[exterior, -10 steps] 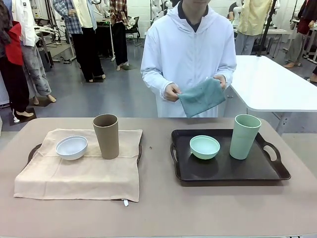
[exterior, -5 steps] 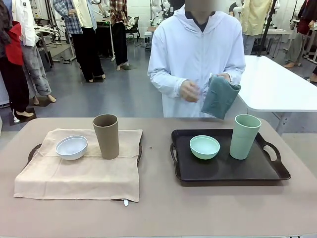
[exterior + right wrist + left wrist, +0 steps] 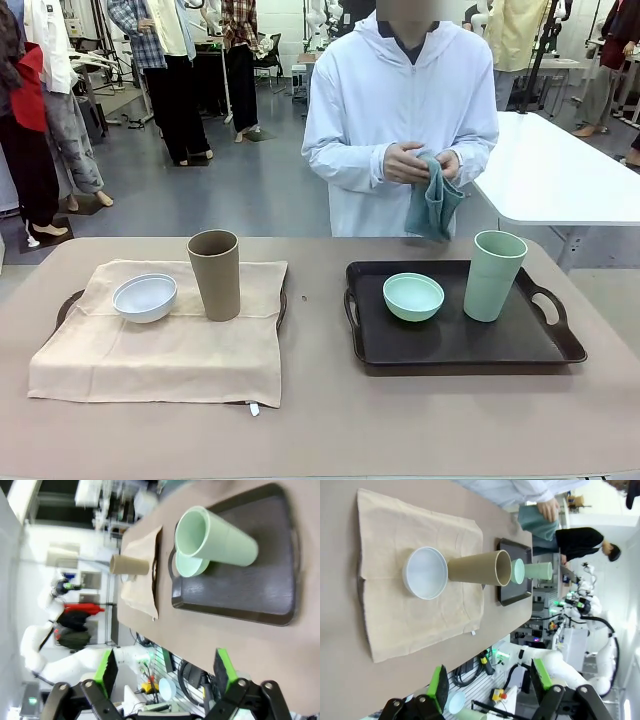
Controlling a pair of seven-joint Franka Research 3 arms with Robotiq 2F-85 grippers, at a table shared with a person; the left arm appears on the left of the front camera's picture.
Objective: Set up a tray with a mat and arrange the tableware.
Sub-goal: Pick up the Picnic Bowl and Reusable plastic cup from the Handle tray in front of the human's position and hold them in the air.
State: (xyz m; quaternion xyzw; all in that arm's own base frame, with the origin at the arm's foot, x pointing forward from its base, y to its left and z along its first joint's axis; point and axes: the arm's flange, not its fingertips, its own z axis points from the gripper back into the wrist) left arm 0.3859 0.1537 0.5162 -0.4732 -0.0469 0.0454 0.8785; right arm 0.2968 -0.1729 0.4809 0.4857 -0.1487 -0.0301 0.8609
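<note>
On the left, a beige mat (image 3: 170, 335) covers a tray (image 3: 68, 303), with a white bowl (image 3: 145, 297) and a brown cup (image 3: 215, 274) standing on it. On the right, a bare dark tray (image 3: 455, 345) holds a mint green bowl (image 3: 413, 296) and a mint green cup (image 3: 493, 275). The person at the far side bunches a teal mat (image 3: 433, 205) in both hands. My left gripper (image 3: 487, 682) is open, raised off to the side of the beige mat (image 3: 400, 580) and white bowl (image 3: 425, 573). My right gripper (image 3: 165, 672) is open, raised off to the side of the dark tray (image 3: 250, 597) and mint cup (image 3: 215, 537).
A white table (image 3: 560, 170) stands behind the person at the right. The brown tabletop (image 3: 320, 420) has free room in front of both trays and in the gap between them.
The person has gathered the teal mat from spread out into a bunch between both hands. The tableware and trays have not moved.
</note>
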